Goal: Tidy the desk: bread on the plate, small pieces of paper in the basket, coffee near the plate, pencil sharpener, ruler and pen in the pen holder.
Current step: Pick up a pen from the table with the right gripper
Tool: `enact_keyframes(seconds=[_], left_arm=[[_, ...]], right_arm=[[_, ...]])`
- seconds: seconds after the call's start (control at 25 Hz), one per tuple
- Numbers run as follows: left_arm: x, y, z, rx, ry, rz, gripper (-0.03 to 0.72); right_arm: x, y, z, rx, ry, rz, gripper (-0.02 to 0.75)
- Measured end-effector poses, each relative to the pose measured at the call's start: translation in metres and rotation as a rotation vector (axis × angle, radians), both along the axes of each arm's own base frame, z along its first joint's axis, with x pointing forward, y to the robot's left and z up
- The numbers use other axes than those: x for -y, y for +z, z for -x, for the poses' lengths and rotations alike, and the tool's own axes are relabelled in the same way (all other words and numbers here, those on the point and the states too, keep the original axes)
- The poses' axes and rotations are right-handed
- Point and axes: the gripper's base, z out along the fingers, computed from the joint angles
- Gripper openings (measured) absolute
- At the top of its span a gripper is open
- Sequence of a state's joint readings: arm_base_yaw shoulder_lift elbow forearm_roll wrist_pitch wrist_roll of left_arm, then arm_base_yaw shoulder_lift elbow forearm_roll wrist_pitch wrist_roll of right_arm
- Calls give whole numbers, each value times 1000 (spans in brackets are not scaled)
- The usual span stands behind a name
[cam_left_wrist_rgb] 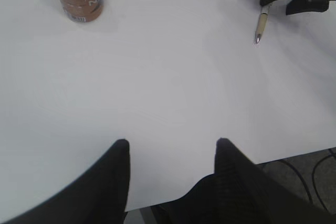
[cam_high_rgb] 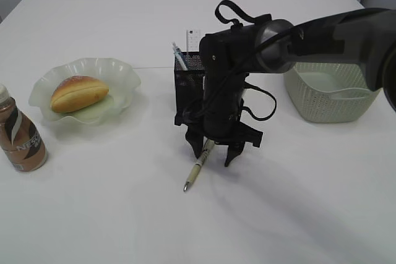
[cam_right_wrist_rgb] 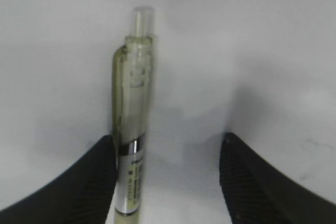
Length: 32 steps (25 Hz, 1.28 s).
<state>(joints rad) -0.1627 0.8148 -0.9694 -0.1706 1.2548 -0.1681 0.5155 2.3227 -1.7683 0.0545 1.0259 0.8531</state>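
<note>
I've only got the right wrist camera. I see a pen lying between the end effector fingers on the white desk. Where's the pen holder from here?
Observer: The pen holder stands just behind the right end effector, farther from the exterior camera.
Operator: Is anything in it?
Observer: Yes, a white ruler and a slim bluish item stick out of its top.
Operator: And the other arm?
Observer: The left end effector is open over bare desk near the front edge. It is well away from the pen.
</note>
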Motion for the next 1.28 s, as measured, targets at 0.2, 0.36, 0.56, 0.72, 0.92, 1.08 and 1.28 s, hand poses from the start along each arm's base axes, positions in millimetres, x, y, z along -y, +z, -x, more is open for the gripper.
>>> enact_keyframes(seconds=[0.2,0.36,0.56,0.72,0.92,1.08,1.28], left_arm=[[0,0,0,0,0,0,379],[0,0,0,0,0,0,380],[0,0,0,0,0,0,379],[0,0,0,0,0,0,379],[0,0,0,0,0,0,380],[0,0,0,0,0,0,380],[0,0,0,0,0,0,380]], right_arm=[[2,-3,3,-51,4,30,486],[2,-3,3,-57,4,33,486],[2,-3,3,-57,2,29,486],[1,-3,3,-58,1,27,487],[2,-3,4,-62,2,29,444],[1,-4,4,-66,-1,27,227],[1,-4,4,-68,-4,23,81]])
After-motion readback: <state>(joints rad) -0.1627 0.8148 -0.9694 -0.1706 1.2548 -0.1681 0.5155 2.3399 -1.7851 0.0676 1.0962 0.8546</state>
